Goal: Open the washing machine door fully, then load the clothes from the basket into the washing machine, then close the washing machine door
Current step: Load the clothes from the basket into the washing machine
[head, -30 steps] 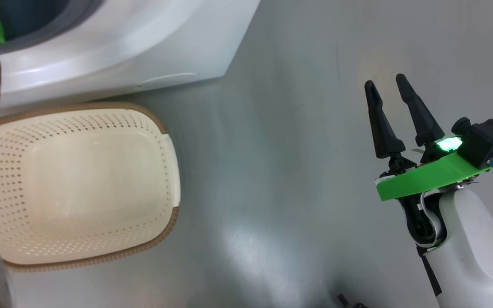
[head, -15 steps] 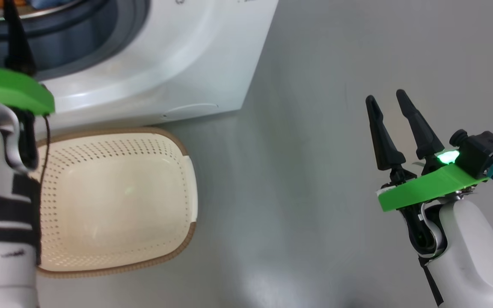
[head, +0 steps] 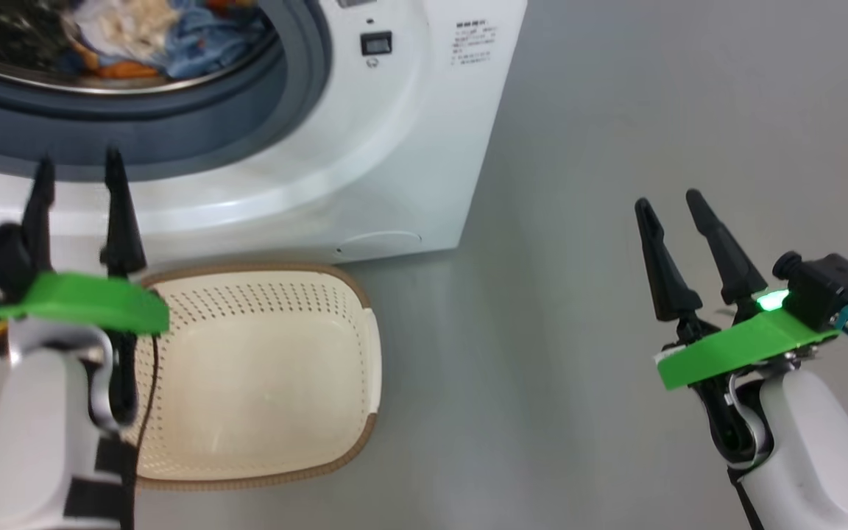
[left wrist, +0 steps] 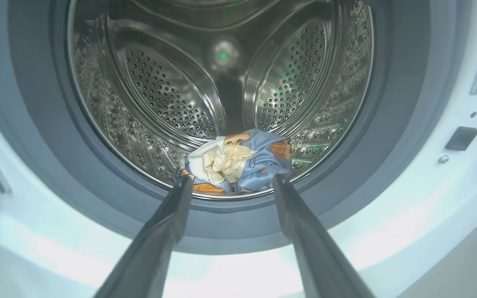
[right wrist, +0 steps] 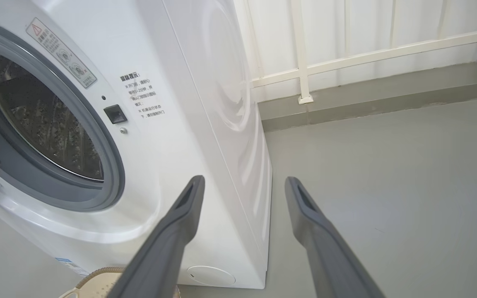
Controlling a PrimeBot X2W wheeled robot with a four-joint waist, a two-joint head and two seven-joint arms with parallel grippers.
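Crumpled clothes (left wrist: 234, 163) lie in the perforated steel drum (left wrist: 160, 95); the rounded basket (head: 262, 368) (cream, brown-rimmed) sits nearby; left gripper (head: 78, 158) and right gripper (head: 667, 199) gape wide.

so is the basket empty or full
Empty: the basket shows a bare perforated inside; the clothes lie in the drum.

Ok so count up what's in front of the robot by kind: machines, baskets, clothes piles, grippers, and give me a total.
Washing machine: 1
Basket: 1
Pile of clothes: 1, pieces too bunched to count apart
Grippers: 2, the left gripper and the right gripper, both open
Total: 5
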